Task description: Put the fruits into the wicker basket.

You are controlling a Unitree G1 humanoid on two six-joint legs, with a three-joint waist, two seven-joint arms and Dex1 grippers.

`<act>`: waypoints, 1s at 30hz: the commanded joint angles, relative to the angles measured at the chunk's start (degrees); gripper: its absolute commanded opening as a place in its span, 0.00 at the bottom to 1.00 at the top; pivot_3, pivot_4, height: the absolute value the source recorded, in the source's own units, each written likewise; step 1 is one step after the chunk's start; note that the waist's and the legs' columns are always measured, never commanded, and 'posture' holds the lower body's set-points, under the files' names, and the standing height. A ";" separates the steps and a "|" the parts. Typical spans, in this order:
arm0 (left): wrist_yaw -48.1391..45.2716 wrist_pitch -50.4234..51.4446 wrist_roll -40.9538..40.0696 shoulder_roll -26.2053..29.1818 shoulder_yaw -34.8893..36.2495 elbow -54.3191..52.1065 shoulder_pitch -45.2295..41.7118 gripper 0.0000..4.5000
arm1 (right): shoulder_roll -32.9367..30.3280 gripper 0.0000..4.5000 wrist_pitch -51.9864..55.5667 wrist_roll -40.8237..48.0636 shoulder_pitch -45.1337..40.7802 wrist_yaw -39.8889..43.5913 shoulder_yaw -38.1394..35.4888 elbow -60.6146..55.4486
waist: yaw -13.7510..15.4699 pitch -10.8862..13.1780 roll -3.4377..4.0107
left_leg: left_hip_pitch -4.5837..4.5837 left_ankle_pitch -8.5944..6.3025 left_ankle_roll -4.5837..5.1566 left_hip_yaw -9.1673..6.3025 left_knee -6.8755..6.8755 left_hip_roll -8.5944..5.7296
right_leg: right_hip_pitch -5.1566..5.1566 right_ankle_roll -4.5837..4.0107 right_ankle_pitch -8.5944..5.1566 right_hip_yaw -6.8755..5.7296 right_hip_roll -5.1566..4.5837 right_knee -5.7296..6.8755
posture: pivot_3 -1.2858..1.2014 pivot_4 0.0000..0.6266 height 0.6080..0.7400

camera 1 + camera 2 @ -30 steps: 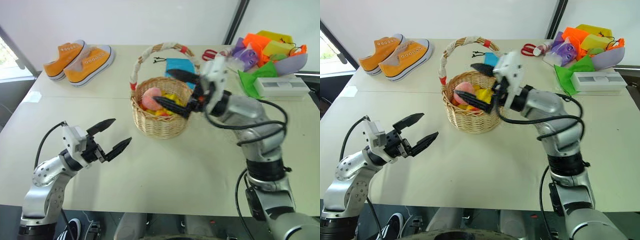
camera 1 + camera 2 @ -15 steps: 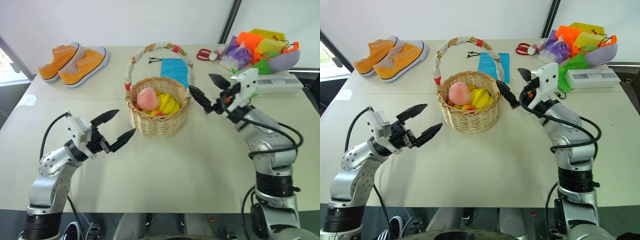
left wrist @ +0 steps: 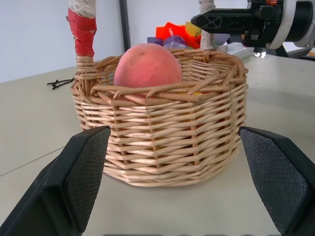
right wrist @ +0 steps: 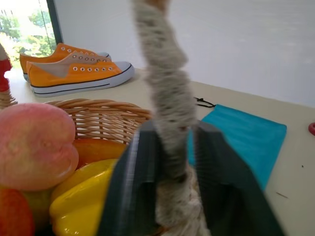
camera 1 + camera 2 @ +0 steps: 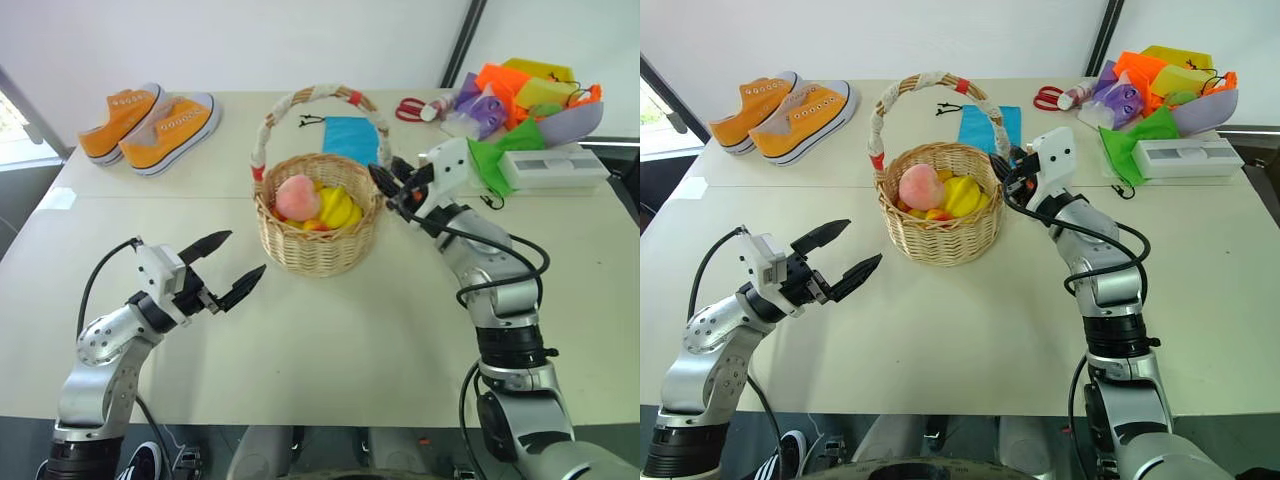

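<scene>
The wicker basket stands mid-table, its cloth-wrapped handle arching over it. Inside lie the fruits: a pink peach, a yellow ridged star fruit and an orange-red one. My right gripper is at the basket's right rim, shut on the handle's lower end, one finger on each side of it. Low over the table in front of the basket and to its left, my left gripper stands open and holds nothing; its fingers frame the basket without touching it.
Orange sneakers sit at the back left. A blue cloth lies behind the basket. Red scissors, a pile of coloured items and a white box crowd the back right corner.
My right gripper left the space over the basket, swung out to the right, then came back to the right handle base and shut on it. The left gripper stayed put.
</scene>
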 commanded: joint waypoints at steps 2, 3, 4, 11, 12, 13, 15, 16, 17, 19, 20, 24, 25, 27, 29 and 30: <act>-0.37 0.24 -1.14 -0.44 -0.80 -1.48 -1.12 1.00 | -3.00 0.00 -1.31 0.74 -0.79 -1.39 -6.36 -0.82 | 0.14 0.00 0.00 | 0.00 0.00 0.00 0.00 0.00 0.00 | 0.00 0.00 0.00 0.00 0.00 0.00 | 0.52 0.24 1.00; -0.58 0.44 -0.94 -0.49 -1.36 -1.03 -1.73 1.00 | -4.44 0.00 -1.77 0.35 -0.03 -1.28 -7.63 -0.60 | 0.22 0.00 0.00 | -0.01 0.00 0.00 0.00 0.00 -0.01 | 0.01 0.00 0.00 0.00 0.00 -0.01 | 0.52 0.24 1.00; -0.82 0.42 -0.54 -0.56 -1.90 -0.53 -2.29 1.00 | -5.64 0.00 -2.09 0.27 0.59 -1.30 -9.04 -0.37 | 0.35 0.00 0.00 | -0.01 0.00 0.00 0.00 0.00 -0.02 | 0.02 0.00 0.00 0.00 -0.01 -0.01 | 0.52 0.24 1.00; -3.22 1.13 -0.08 -2.75 -6.84 4.17 -8.77 1.00 | -14.45 0.00 0.83 3.49 8.00 -1.60 -22.56 -2.94 | 1.27 0.01 0.02 | -0.03 0.00 0.01 0.02 0.00 -0.04 | 0.03 0.00 0.00 0.00 -0.03 -0.02 | 0.52 0.24 1.00; -3.72 1.16 -0.07 -3.10 -7.46 4.92 -9.58 1.00 | -15.40 0.00 1.16 3.72 9.57 -1.77 -24.06 -3.73 | 1.35 0.01 0.03 | -0.04 0.00 0.01 0.02 0.00 -0.04 | 0.04 0.00 0.00 0.00 -0.03 -0.05 | 0.52 0.24 1.00; -4.17 1.12 0.01 -3.36 -8.05 5.66 -10.24 1.00 | -16.17 0.00 1.37 3.80 10.94 -2.02 -25.42 -4.34 | 1.38 0.01 0.03 | -0.03 0.00 0.01 0.02 0.00 -0.04 | 0.05 0.00 0.00 0.00 -0.03 -0.05 | 0.52 0.24 1.00; -5.05 0.89 0.43 -4.00 -9.13 7.51 -11.99 1.00 | -17.69 0.00 1.71 4.36 13.98 -2.06 -28.65 -5.77 | 1.35 0.00 0.05 | -0.03 0.00 0.01 0.04 0.00 -0.02 | 0.05 0.00 0.00 0.00 -0.03 -0.05 | 0.52 0.24 1.00; -5.41 1.28 0.53 -4.17 -9.77 8.55 -13.04 1.00 | -18.49 0.00 1.26 4.13 15.70 -2.03 -30.36 -6.05 | 1.38 0.00 0.06 | -0.03 -0.03 0.07 0.05 0.00 -0.02 | 0.05 0.00 0.00 0.00 -0.03 -0.05 | 0.52 0.24 1.00; -5.80 1.60 0.85 -4.22 -10.46 9.44 -13.93 1.00 | -18.86 0.00 0.75 4.23 17.07 -2.22 -31.94 -6.19 | 1.29 0.00 0.06 | -0.03 -0.07 0.15 0.05 0.01 -0.02 | 0.05 0.01 0.00 0.00 -0.03 -0.03 | 0.52 0.24 1.00; -7.77 1.52 1.24 -4.27 -12.07 10.52 -15.22 1.00 | -18.28 0.00 -0.67 3.85 19.64 -3.96 -34.92 -6.27 | 1.38 -0.01 0.06 | -0.01 -0.08 0.16 0.06 0.02 -0.01 | 0.06 0.00 0.00 0.00 -0.02 -0.02 | 0.52 0.24 1.00; -9.17 1.91 1.23 -3.96 -13.05 10.75 -15.61 1.00 | -17.45 0.00 -1.22 3.86 20.78 -4.96 -36.05 -6.60 | 1.33 -0.01 0.06 | 0.00 -0.08 0.16 0.07 0.02 -0.01 | 0.08 0.01 0.00 0.00 -0.02 -0.02 | 0.52 0.24 1.00; -12.50 1.11 1.56 -3.70 -14.24 12.34 -16.72 1.00 | -15.72 0.00 -3.06 2.75 24.10 -8.05 -37.33 -8.52 | 1.15 -0.02 0.10 | 0.03 -0.08 0.17 0.09 0.02 -0.01 | 0.09 0.01 0.00 0.06 -0.01 -0.01 | 0.52 0.24 1.00; -13.06 0.59 1.63 -3.84 -14.14 12.98 -17.13 1.00 | -15.48 0.00 -3.28 2.71 24.63 -8.61 -37.25 -9.13 | 1.19 -0.04 0.13 | 0.05 -0.08 0.17 0.10 0.02 0.00 | 0.09 0.01 0.00 0.07 -0.01 0.00 | 0.52 0.24 1.00; -13.45 0.32 2.05 -4.18 -14.05 14.47 -18.03 1.00 | -15.80 0.00 -4.22 1.23 25.62 -9.35 -36.13 -9.62 | 1.22 -0.06 0.16 | 0.08 -0.08 0.17 0.10 0.02 0.00 | 0.12 0.01 0.00 0.07 0.00 0.01 | 0.52 0.24 1.00; -13.51 -0.05 2.15 -4.70 -13.82 15.33 -18.56 1.00 | -15.50 0.20 -4.69 2.22 25.78 -8.68 -35.57 -10.04 | 1.28 -0.06 0.16 | 0.08 -0.08 0.17 0.10 0.04 0.00 | 0.13 0.01 0.00 0.07 0.00 0.00 | 0.52 0.24 1.00; -13.52 -0.24 2.28 -4.84 -13.78 15.52 -18.70 1.00 | -15.42 0.27 -6.33 1.46 25.76 -8.87 -35.37 -10.63 | 1.27 -0.06 0.16 | 0.08 -0.08 0.17 0.10 0.04 -0.01 | 0.14 0.01 0.00 0.07 -0.01 0.00 | 0.52 0.24 1.00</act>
